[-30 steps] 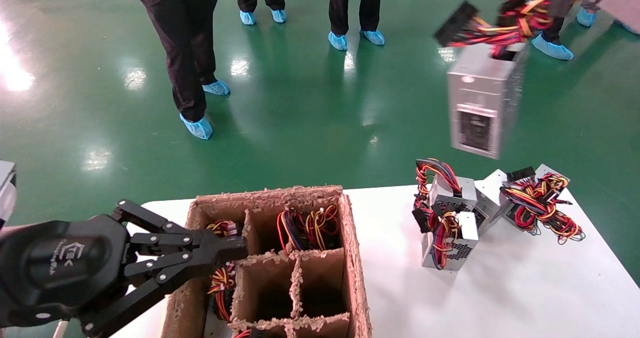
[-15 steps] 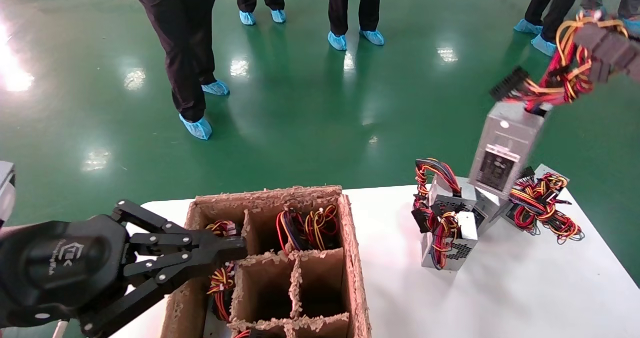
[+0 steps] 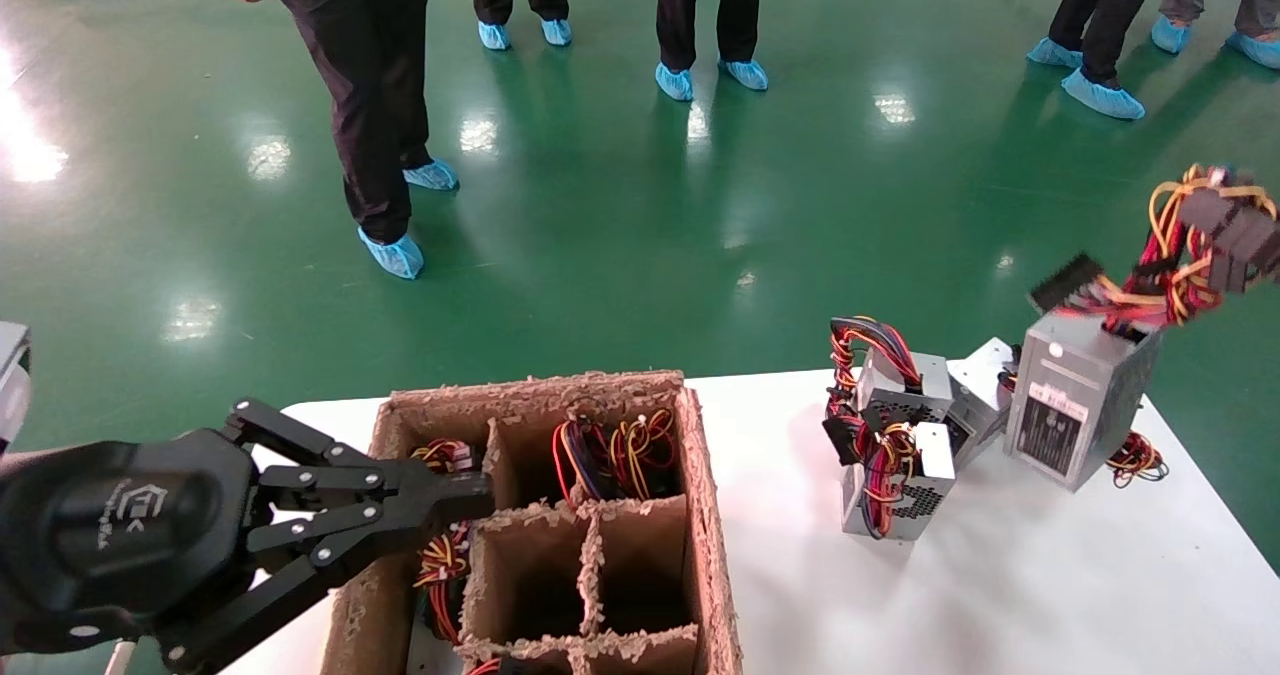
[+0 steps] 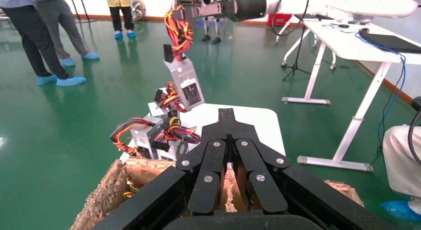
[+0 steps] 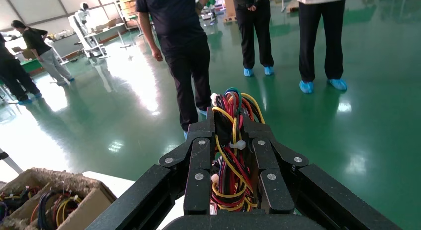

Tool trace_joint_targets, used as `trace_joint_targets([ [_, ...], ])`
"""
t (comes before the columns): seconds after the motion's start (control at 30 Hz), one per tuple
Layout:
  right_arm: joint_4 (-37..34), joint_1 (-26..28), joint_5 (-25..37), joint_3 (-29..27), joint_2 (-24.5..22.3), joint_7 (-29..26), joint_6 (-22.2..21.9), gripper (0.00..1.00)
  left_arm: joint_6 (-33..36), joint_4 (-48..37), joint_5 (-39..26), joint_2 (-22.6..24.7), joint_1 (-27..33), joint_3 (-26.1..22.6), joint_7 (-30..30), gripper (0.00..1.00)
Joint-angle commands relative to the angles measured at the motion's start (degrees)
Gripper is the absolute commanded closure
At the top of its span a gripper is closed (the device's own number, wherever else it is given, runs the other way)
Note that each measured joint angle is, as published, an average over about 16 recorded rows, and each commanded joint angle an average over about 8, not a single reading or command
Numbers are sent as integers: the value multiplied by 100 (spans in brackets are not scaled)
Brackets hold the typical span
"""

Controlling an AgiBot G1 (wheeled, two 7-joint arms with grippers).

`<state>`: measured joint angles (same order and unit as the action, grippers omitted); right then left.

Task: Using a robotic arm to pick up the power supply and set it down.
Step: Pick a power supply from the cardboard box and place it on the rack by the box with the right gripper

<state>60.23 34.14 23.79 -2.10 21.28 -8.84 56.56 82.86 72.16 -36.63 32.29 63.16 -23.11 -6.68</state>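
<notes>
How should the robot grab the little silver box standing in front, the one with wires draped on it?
Probably by the wire bundle on the front power supply, coming from above. The wires bunch up within reach, while the metal body looks wide and smooth.

My left gripper (image 4: 228, 121) fills the near field, its black linkage fingers (image 4: 213, 163) brought together with tips touching, positioned above the near rim of the brown cardboard box (image 4: 106, 195). Beyond the box, on the white counter (image 4: 258, 123), several silver units with coloured wires (image 4: 154, 135) sit clustered. Above them, the power supply (image 4: 184, 83) hangs tilted, suspended by its wire bundle (image 4: 179, 31) from my right gripper (image 4: 211, 9); whether its lower end touches the cluster cannot be determined. A second white table (image 4: 347, 46) stands on the green floor (image 4: 64, 120).
</notes>
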Motion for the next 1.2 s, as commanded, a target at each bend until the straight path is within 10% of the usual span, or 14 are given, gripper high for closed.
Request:
trace_joint_targets([
  [0.03, 11, -257, -75, -110, -18, 53, -31, 100, 0, 0, 0, 0, 0, 0, 0, 100],
  [0.63, 337, -1562, -275, -597, 159, 228, -529, 100, 0, 0, 0, 0, 0, 0, 0, 100],
  [1.2, 165, -1402, 28, -179, 582, 267, -1057, 100, 0, 0, 1, 0, 0, -1, 0, 100],
])
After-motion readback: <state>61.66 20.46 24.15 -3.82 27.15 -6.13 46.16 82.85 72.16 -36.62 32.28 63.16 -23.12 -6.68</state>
